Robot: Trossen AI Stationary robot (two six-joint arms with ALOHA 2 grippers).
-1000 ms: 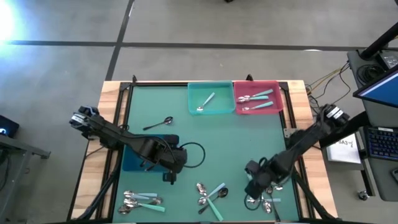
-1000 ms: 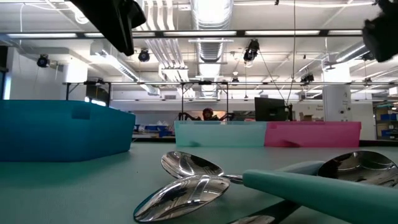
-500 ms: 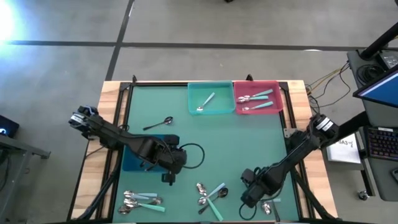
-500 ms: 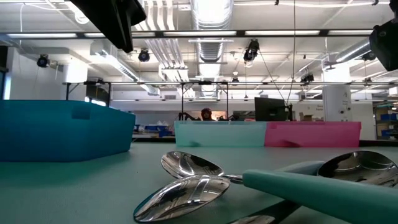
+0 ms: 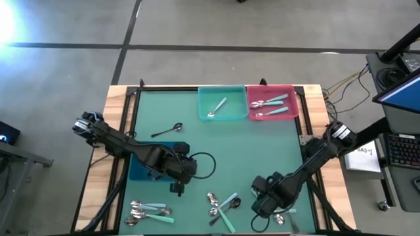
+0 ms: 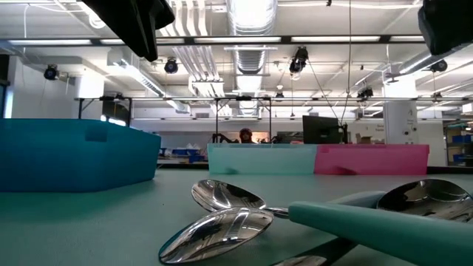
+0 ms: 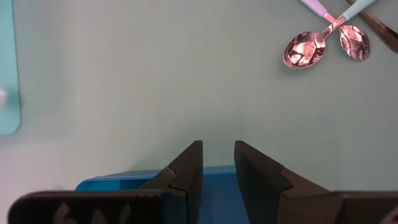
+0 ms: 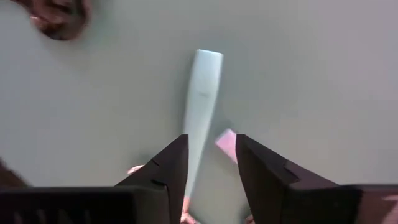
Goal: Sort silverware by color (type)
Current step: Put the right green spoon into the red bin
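- Right tool (image 5: 266, 206) hung low over the green bench (image 5: 262, 151) near its front edge, fingers (image 8: 168, 165) slightly parted, empty, above a mint-teal plastic spoon handle (image 8: 202, 93).
- Left tool (image 5: 178, 187) sat by the blue rectangular bin (image 5: 141, 172), fingers (image 7: 189, 165) narrowly apart, empty.
- Mixed spoons in a pile (image 5: 222, 204) lay front-centre; another spoon cluster (image 5: 147, 211) front-left.
- Dark metal spoon (image 5: 167, 130) lay alone.
- Teal bin (image 5: 222, 103) held one teal-handled spoon; pink bin (image 5: 272, 102) held teal-handled spoons.

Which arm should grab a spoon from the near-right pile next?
The right. Its hand hovers open beside that pile, a teal-handled spoon just ahead of its fingers. The left hand sits empty by the blue bin.
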